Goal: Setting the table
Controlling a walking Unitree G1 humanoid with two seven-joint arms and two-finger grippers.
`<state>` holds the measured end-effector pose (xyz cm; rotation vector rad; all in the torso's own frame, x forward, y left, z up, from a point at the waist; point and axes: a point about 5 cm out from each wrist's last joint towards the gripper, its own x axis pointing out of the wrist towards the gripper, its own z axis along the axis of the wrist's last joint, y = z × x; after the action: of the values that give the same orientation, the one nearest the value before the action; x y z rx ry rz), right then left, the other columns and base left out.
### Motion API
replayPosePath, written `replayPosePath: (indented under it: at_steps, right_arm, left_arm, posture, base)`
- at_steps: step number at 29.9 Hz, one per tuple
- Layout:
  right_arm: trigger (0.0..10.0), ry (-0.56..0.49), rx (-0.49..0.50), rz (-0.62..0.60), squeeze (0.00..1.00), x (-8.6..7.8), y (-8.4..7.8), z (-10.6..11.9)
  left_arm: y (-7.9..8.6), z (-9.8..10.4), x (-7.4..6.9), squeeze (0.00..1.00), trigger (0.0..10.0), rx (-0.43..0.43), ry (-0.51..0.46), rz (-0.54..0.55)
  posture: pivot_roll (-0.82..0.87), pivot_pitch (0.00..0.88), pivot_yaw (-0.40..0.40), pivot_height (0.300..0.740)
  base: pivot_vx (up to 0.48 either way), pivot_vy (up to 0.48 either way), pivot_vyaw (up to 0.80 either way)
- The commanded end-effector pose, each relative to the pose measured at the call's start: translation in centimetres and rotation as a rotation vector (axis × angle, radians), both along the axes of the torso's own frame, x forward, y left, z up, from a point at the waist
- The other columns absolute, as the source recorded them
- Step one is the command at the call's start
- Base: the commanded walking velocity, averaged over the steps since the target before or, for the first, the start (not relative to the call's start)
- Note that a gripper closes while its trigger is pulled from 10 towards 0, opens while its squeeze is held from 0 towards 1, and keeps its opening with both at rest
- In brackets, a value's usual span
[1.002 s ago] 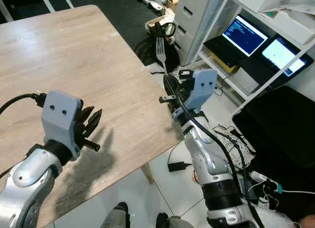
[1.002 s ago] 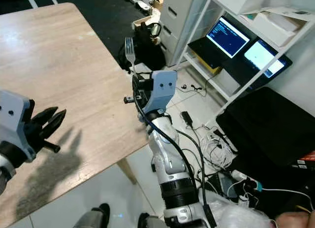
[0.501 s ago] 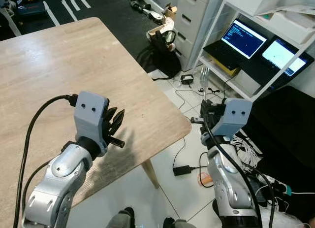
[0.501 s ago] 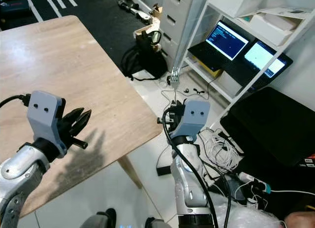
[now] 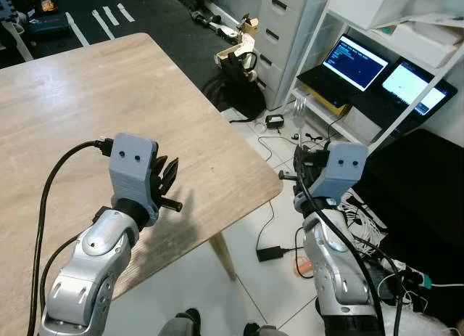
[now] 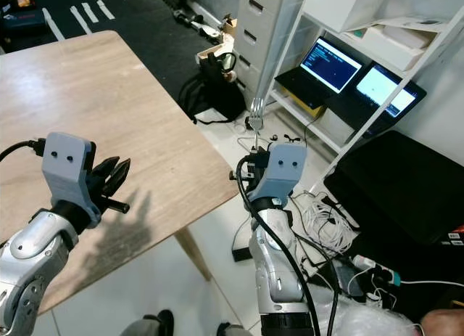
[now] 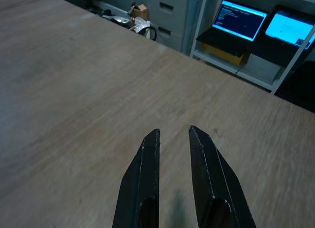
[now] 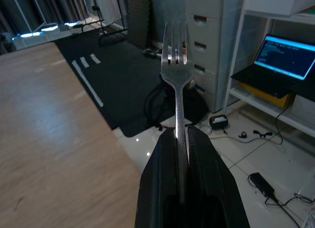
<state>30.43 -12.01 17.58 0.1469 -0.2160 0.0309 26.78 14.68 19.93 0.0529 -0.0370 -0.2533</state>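
Carried off past the surface's [image 5: 181, 125] corner, right tool [image 8: 181, 134] clamped the upright fork [image 8: 176, 65]; left tool [image 7: 174, 139] narrow; placing remained.

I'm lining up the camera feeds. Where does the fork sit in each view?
Left eye view: fork upright above the right gripper, right of the table corner.
Right eye view: fork upright near centre.
Right wrist view: fork at centre, rising from shut jaws.
Left wrist view: bare tabletop ahead of the left gripper.
Shared landmark: the lit laptop.
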Motion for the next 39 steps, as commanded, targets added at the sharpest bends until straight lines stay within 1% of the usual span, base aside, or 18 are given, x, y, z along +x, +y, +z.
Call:
replayPosePath:
  at_steps: [1, 20, 32, 34, 39]
  right_arm:
    - [10.0, 0.013, 0.000, -0.001, 0.00, -0.12, 0.02, -0.22]
    - [10.0, 0.029, 0.004, -0.009, 0.00, -0.05, -0.22, -0.41]
    - [10.0, 0.034, 0.008, -0.011, 0.00, -0.06, -0.24, -0.50]
    - [10.0, 0.042, 0.019, -0.011, 0.00, -0.05, -0.27, -0.60]
    - [10.0, 0.051, 0.030, -0.015, 0.00, 0.01, -0.39, -0.69]
  left_arm:
    - [0.02, -0.41, -0.07, 0.00, 10.0, 0.000, 0.009, 0.007]
    - [0.08, -0.43, 0.01, 0.00, 10.0, -0.002, 0.004, 0.010]
    - [0.07, -0.44, 0.10, 0.00, 10.0, 0.001, 0.003, 0.009]
    - [0.08, -0.44, 0.11, 0.00, 10.0, 0.001, 0.004, 0.009]
    - [0.08, -0.49, 0.14, 0.00, 10.0, 0.001, 0.006, 0.009]
  posture:
    - [0.09, 0.098, 0.039, 0.740]
    - [0.09, 0.101, 0.038, 0.740]
    - [0.09, 0.101, 0.042, 0.740]
    - [0.09, 0.101, 0.041, 0.740]
    - [0.09, 0.100, 0.041, 0.740]
  base:
    - [-0.390, 0.000, 0.00]
    - [-0.367, 0.000, 0.00]
    - [0.000, 0.000, 0.00]
    - [0.000, 0.000, -0.80]
    - [0.000, 0.000, 0.00]
